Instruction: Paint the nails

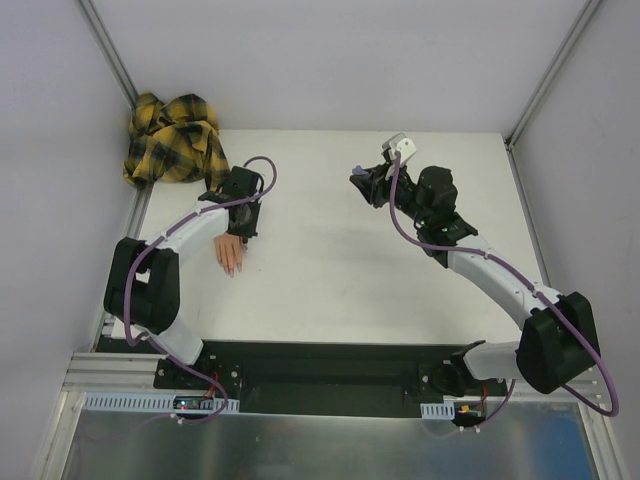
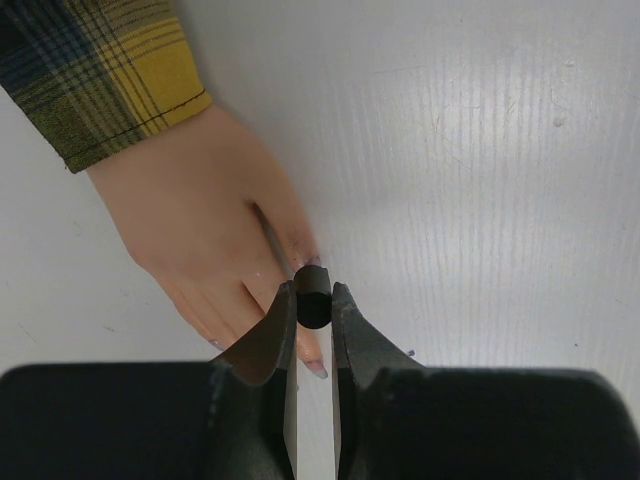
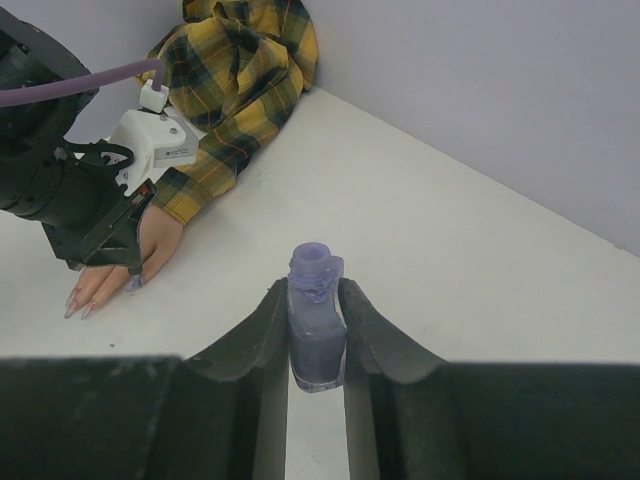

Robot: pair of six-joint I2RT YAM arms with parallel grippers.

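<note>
The fake hand lies palm down on the white table, its plaid sleeve bunched at the back left corner. My left gripper hovers over the fingers. In the left wrist view it is shut on a black cap right above a finger, and a purplish-pink nail shows below it. My right gripper is at the back centre-right. In the right wrist view it is shut on the uncapped purple bottle, held upright. The hand and its nails show at left there.
The table is walled by grey panels on the left, back and right. The sleeve heap fills the back left corner. A black base strip runs along the near edge between the arm mounts.
</note>
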